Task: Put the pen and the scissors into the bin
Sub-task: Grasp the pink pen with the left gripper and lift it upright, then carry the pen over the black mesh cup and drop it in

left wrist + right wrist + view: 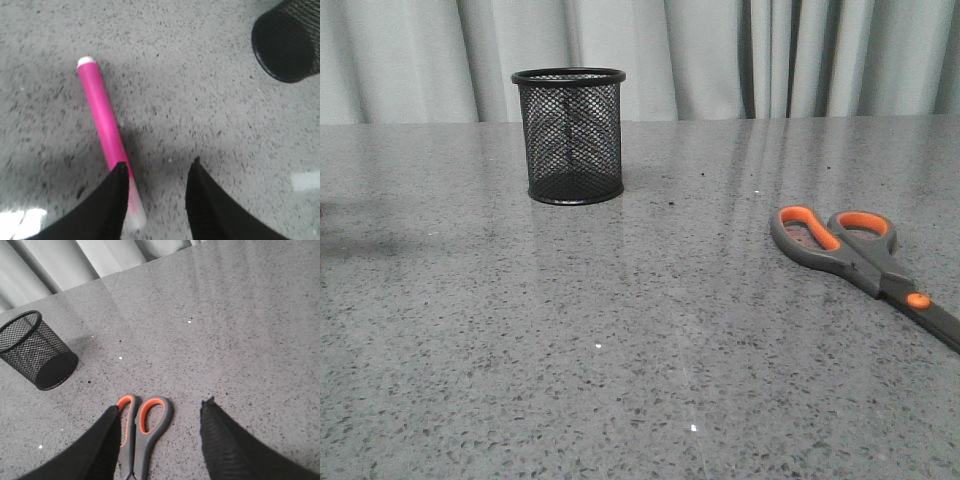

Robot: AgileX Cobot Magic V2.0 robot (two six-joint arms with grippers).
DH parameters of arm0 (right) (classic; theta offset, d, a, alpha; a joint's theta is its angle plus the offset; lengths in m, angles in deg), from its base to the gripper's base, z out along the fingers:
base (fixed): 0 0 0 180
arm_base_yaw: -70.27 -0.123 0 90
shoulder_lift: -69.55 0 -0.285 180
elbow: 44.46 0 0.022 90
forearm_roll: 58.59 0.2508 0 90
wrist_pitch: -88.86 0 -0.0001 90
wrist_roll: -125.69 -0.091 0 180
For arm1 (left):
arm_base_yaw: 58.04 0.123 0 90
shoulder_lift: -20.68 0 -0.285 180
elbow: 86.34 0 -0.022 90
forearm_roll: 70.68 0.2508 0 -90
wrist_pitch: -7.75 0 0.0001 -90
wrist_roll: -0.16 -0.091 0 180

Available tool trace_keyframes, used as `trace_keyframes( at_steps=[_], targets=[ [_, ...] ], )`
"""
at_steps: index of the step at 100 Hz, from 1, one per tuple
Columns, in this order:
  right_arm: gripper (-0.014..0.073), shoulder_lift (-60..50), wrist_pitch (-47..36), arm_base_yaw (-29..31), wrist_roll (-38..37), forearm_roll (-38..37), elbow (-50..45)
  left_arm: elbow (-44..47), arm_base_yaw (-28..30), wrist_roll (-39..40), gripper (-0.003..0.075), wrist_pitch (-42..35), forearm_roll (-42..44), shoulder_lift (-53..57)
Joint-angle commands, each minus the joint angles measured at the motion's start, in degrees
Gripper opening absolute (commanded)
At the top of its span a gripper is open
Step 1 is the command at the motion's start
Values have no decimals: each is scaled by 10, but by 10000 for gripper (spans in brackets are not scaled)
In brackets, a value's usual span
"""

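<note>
On the speckled grey stone-look table [620, 380], against pale grey pleated curtains [720, 55], stands a small black wire-mesh cylindrical cup, the bin [570, 135], upright toward the far left of centre with nothing visible inside it through the mesh. Well apart from it, at the right edge of the table, lie the scissors [865, 258] with dark grey handles, orange-lined finger loops and an orange pivot dot, flat on the surface, loops pointing toward the bin's side and blades running off the front view. From the right wrist camera, the right gripper [161, 412] hangs above those scissors [142, 432] with its black fingers spread wide and gripping nothing; the two loops sit in the gap between the fingers, nearer one finger than the other, and the bin [35, 350] stands off to one side. From the left wrist camera, the left gripper [157, 167] is likewise parted and empty, poised over the table; the slim bright pink pen [102, 115] with a small white tip lies flat, its near end passing under one black finger [112, 200], contact uncertain. The bin's base [287, 42] shows at that picture's corner.
</note>
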Motion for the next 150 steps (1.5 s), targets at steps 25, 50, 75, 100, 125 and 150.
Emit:
trace_keyframes(
  at_steps=[25,50,75,100,125,150],
  targets=[
    [329,6,-35,-1,6,15,21,-114,-5,54,242,32,54,-134],
    [329,6,-35,-1,6,24,21,-119,-5,80,242,23,100,-164],
    [328,6,-35,-1,6,25,21,-119,-5,80,242,24,94,-188],
    [328,6,-22,-1,6,25,21,-119,-5,62,127,24,90,-200],
    [329,6,-26,-1,6,25,21,-119,-25,7,-19,-146,20,-112],
    [329,6,-56,-1,6,32,21,-119,-102,-172,-18,-423,-257,-68]
  ],
)
